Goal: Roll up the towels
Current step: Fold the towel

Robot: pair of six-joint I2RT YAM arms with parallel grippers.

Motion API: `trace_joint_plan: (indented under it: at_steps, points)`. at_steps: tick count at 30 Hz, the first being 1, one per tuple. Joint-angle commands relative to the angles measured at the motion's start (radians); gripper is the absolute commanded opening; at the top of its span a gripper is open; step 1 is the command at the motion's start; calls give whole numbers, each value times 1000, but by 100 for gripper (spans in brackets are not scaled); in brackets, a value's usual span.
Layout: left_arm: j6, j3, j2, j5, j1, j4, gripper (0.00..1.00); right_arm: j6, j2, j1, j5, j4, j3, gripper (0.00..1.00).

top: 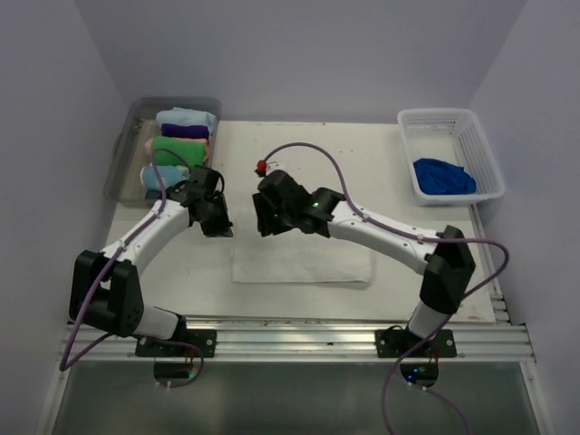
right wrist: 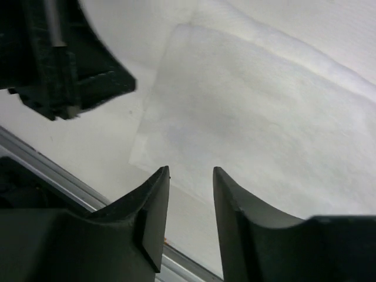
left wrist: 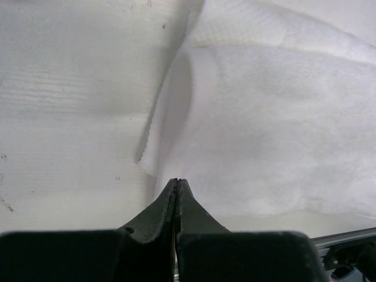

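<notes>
A white towel (top: pixel 302 261) lies flat on the desk (top: pixel 362 163), near its front edge. The left hand (left wrist: pixel 177 183) is at the towel's far left corner, fingers pressed together. The right hand (right wrist: pixel 191 173), fingers slightly spread, hangs just beside it.

This looks like a robotics lab, a test cell rather than a home. Plain pale walls (top: pixel 299 54) box in a white table (top: pixel 381 163). A left arm (top: pixel 149 234) and right arm (top: pixel 390 234) are bolted to a metal rail (top: pixel 299 337) at six o'clock, with purple cables (top: pixel 306 145) looping loose. A tray (top: pixel 120 168) of towels (top: pixel 181 145) sits at ten o'clock and a basket (top: pixel 485 159) at two.
</notes>
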Motion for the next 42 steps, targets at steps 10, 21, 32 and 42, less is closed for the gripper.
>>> trace_joint_plan:
  at_steps: [10,21,32,42]
  points:
    - [13,96,62,-59,-57,38,25,-14,-383,-411,37,-75,-417,11]
    - [39,204,198,-80,-34,127,43,0,-361,-411,18,-69,-423,11]
    - [36,310,324,-129,-29,52,43,-5,-346,-411,40,-75,-419,13]
    - [58,317,333,-64,-29,64,28,3,-318,-412,69,-75,-433,14]
